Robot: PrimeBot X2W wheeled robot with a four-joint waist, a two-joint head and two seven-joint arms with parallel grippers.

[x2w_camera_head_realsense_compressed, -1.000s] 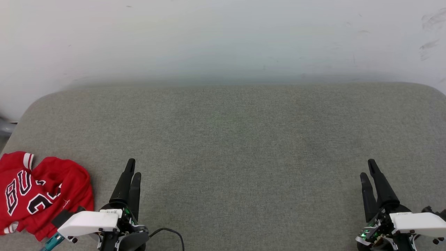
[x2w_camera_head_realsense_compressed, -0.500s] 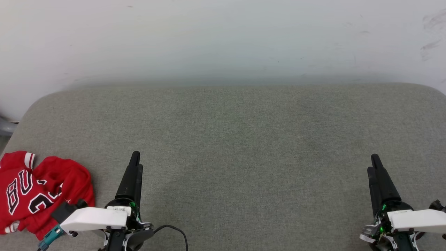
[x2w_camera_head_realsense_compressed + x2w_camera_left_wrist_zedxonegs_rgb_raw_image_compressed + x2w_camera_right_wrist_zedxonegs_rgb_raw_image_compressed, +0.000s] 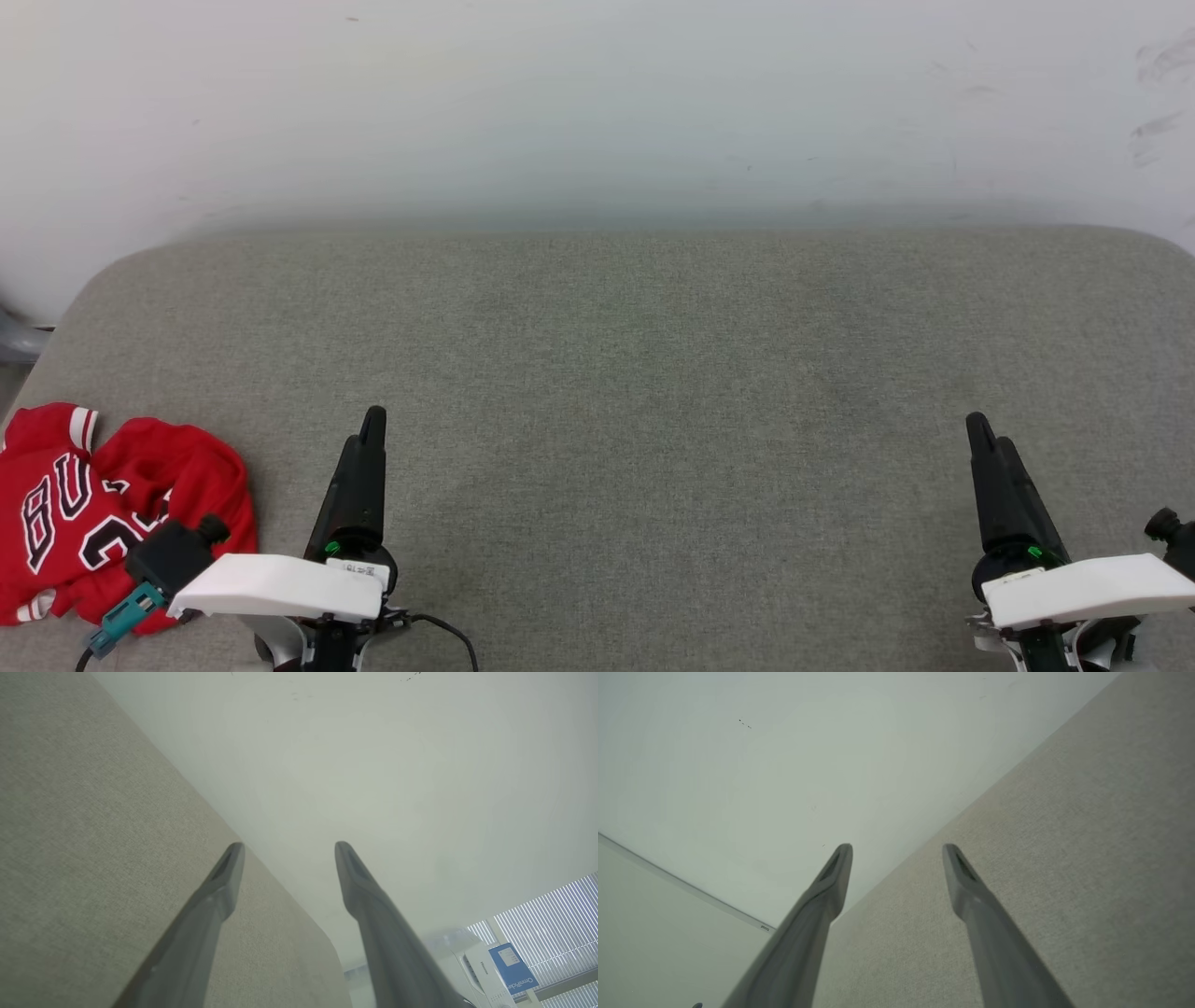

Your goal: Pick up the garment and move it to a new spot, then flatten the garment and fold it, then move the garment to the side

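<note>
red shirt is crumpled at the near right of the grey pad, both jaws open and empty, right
No, the shirt is crumpled at the near left of the grey pad, as the head view shows. Both jaws are open and empty.

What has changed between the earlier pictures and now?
The left hand and the right hand rolled at the wrist, so their fingers now nearly overlap in the head view, and their tips drifted slightly inward. Nothing was taken or let go; both stay open. The garment stayed crumpled on the grey cushion.
</note>
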